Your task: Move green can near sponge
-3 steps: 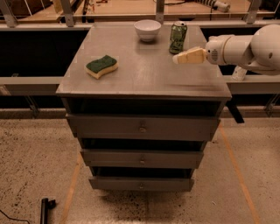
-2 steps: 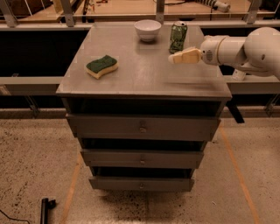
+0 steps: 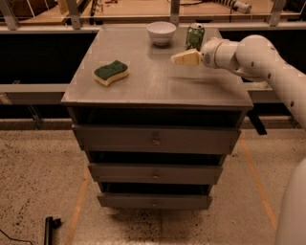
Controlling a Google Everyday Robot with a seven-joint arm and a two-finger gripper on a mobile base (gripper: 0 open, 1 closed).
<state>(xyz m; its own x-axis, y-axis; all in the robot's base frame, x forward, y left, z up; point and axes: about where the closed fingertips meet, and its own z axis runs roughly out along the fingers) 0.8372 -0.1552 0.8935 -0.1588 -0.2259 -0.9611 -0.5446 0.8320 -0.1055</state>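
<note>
The green can [image 3: 194, 35] stands upright at the back right of the grey cabinet top [image 3: 153, 81], just right of a white bowl [image 3: 161, 32]. The sponge [image 3: 111, 72], dark green on top with a pale yellow base, lies at the left middle of the top. My gripper [image 3: 180, 58] reaches in from the right on a white arm [image 3: 248, 55]. Its pale fingers point left and hover just in front of the can, partly covering the can's lower part. The gripper holds nothing.
The cabinet has three drawers [image 3: 154, 139] below its top. A rail and a wooden surface [image 3: 143, 9] run behind it. A speckled floor with orange tape lines [image 3: 79, 201] lies in front. A small dark object [image 3: 49, 228] lies on the floor at the lower left.
My gripper has moved left and slightly toward the back, closing in on the front of the green can. The can, bowl and sponge have not moved.
</note>
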